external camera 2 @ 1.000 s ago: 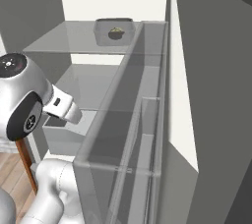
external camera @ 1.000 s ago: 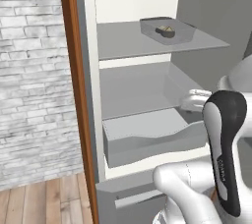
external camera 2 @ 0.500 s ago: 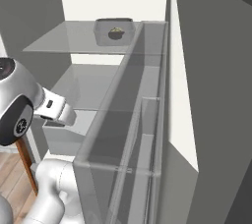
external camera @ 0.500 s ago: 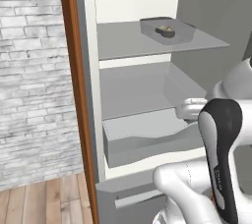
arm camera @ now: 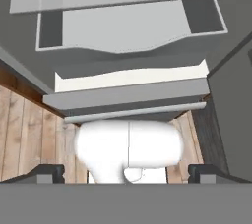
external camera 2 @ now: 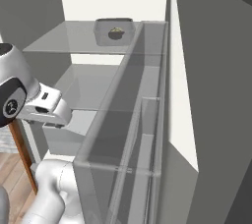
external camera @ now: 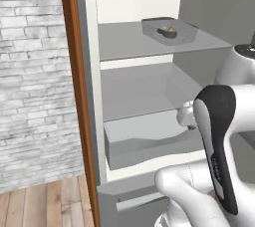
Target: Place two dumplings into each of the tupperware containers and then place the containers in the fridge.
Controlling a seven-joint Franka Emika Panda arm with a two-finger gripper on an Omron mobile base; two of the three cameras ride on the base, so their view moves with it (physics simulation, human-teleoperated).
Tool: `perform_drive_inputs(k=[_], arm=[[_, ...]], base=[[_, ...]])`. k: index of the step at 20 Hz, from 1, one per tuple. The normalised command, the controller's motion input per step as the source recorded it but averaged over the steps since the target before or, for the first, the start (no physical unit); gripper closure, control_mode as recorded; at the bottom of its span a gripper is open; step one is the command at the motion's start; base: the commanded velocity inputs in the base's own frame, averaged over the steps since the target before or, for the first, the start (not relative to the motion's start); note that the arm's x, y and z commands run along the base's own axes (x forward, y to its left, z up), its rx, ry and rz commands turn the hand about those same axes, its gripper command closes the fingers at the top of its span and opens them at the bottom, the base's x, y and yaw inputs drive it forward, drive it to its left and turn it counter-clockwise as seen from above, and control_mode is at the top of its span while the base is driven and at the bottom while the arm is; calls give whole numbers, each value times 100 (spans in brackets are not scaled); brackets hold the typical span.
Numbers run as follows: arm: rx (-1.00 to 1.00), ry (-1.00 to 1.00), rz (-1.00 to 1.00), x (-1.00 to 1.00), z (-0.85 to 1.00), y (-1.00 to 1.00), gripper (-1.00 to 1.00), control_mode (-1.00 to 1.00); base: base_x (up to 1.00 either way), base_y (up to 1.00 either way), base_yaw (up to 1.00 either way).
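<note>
Smoky grey plastic sits at the upper right of the left base view: one tupperware container [external camera: 169, 30] rests on the upper shelf [external camera: 129, 44] of the fridge [external camera: 149, 86], with a tan dumpling [external camera: 168, 32] showing inside it. From the right base view the same container [external camera 2: 114, 31] is at upper centre, and the lump in it could be one dumpling or two; the picture is too coarse for me to tell.

My gripper [arm camera: 126, 173] is spread wide and holds nothing. In the hand view its two dark tips stand at the lower corners of the frame, well apart, pointing down past the grey drawer [arm camera: 130, 26] and the wood floor [arm camera: 34, 129] at lower left.

I judge this container to be placed, and the step in hand to be clearing out of the fridge to fetch the whitish one. To do that well I would draw my hand straight back through the opening, staying between the drawer front and the shelf above it, and I would not lift until I am outside. The door's clear bins [external camera 2: 133, 134] fill the centre of the right base view and crowd my wrist, so I would swing slowly and away from them. I would leave the fridge open for the second load.
</note>
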Motion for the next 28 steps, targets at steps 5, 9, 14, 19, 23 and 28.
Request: perform_drive_inputs(k=[5, 9, 14, 19, 23, 28], arm=[[-3, 3, 0, -53, 44, -2, -100, -100], [2, 0, 0, -54, 35, -26, -100, -100], [4, 6, 0, -24, -1, -26, -100, -100], [0, 1, 0, -4, 0, 0, -100, 100], [0, 0, 0, 0, 0, 0, -100, 100], [0, 0, 0, 0, 0, 0, -100, 100]], base=[[0, 0, 0], [0, 0, 0], [0, 0, 0], [-66, 23, 4], [-100, 90, 32], [-86, 64, 80]])
